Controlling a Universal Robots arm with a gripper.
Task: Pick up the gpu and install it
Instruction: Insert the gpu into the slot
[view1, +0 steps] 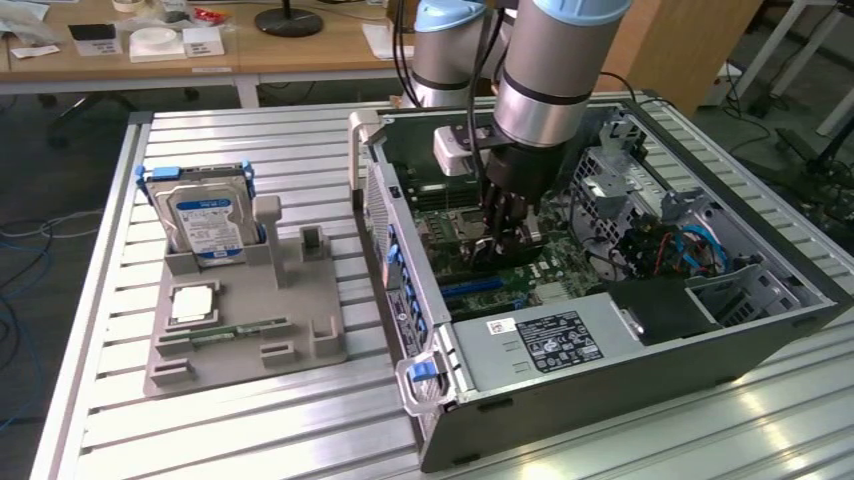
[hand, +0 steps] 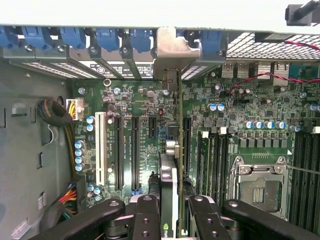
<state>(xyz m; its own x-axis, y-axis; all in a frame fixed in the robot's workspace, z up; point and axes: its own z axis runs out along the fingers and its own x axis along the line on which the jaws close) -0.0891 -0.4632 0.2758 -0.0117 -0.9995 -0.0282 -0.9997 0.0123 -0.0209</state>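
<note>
My gripper (view1: 499, 243) reaches down into the open computer case (view1: 601, 380), above the motherboard (view1: 561, 268). It is shut on the gpu (hand: 170, 185), which stands on edge between the black fingers (hand: 146, 220). In the wrist view the card runs from the fingers to its silver end bracket (hand: 172, 50), which sits at the case's rear slot openings. The card lies in line with a long black expansion slot (hand: 186, 145); I cannot tell whether its edge is seated. In the exterior view the gpu (view1: 514, 252) is mostly hidden by the fingers.
A grey holder (view1: 240, 345) on the slatted table carries a silver hard drive with a blue label (view1: 207, 225), a green memory stick (view1: 243, 330) and a small square chip (view1: 194, 303). Inside the case are the power supply (view1: 547, 342), an empty processor socket (hand: 260, 190) and cable bundles (hand: 67, 150).
</note>
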